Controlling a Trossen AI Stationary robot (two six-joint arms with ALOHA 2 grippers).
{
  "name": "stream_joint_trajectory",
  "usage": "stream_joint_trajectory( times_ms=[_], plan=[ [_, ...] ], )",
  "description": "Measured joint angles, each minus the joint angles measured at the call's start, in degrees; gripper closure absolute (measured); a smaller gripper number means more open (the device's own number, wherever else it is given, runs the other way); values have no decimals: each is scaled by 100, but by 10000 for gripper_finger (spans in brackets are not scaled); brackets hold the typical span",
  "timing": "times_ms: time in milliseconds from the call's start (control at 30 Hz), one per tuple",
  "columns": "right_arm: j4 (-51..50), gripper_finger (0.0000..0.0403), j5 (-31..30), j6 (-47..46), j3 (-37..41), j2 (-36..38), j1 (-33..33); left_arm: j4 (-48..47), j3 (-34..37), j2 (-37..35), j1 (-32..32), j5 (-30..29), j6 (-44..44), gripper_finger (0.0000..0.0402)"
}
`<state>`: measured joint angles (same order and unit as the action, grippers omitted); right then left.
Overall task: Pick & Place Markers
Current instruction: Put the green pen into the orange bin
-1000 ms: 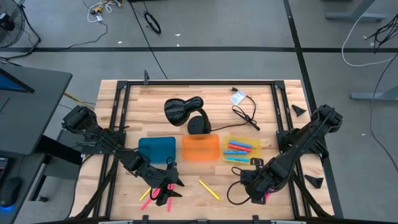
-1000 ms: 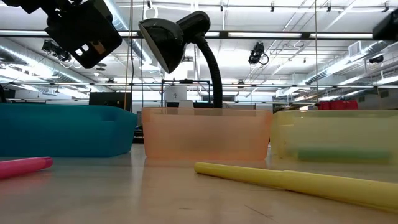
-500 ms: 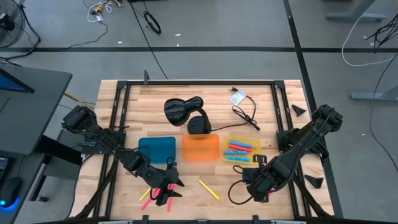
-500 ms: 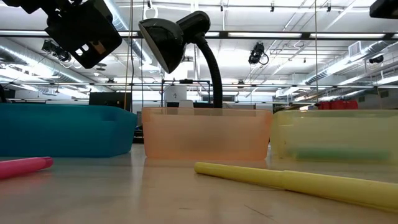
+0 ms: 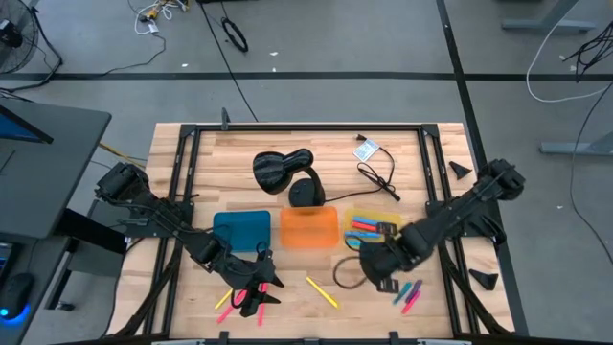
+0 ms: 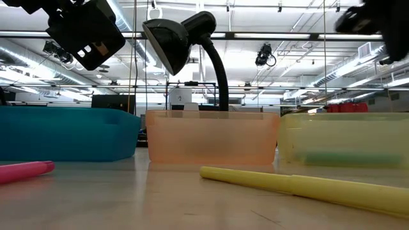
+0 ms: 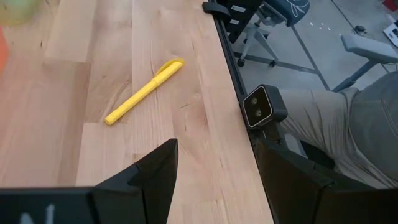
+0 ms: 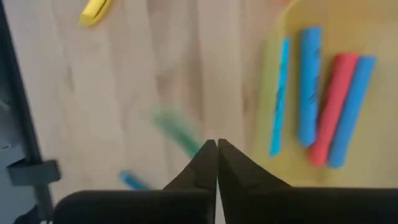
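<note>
One yellow marker (image 5: pixel 322 291), open tabletop (image 5: pixel 287 287) around

- The wooden table (image 5: pixel 239 158) is carrying everything, with a black frame (image 5: pixel 306 127) running along its edges.
- The orange tray (image 5: pixel 308 228) is sitting at the table's middle and is serving as the landmark.
- The blue tray (image 5: pixel 241 230) is sitting just beside it on the left arm's side.
- The yellow tray (image 5: pixel 356 218) is sitting just beside it on the right arm's side.
- The black desk lamp (image 5: pixel 287 174) is standing behind the orange tray.
- The black cable (image 5: pixel 378 177) is lying behind the yellow tray.
- A yellow marker (image 5: pixel 322 291) is lying in front of the orange tray.
- Pink markers (image 5: pixel 226 305) are lying in front of the blue tray.
- More markers (image 5: pixel 410 292) are lying in front of the yellow tray.
</note>
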<state>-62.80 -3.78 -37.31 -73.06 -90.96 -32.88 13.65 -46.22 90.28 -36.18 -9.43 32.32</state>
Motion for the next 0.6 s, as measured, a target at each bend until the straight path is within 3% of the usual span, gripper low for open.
stream_joint_trajectory(
  times_ms=[300,600],
  plan=[
    [424,400,-2,1018,-2,0,1016,0,0,0,0,0,0,179],
    [400,401,41,1179,-2,0,1163,-17,-2,0,-4,61,-7,179]
  ],
)
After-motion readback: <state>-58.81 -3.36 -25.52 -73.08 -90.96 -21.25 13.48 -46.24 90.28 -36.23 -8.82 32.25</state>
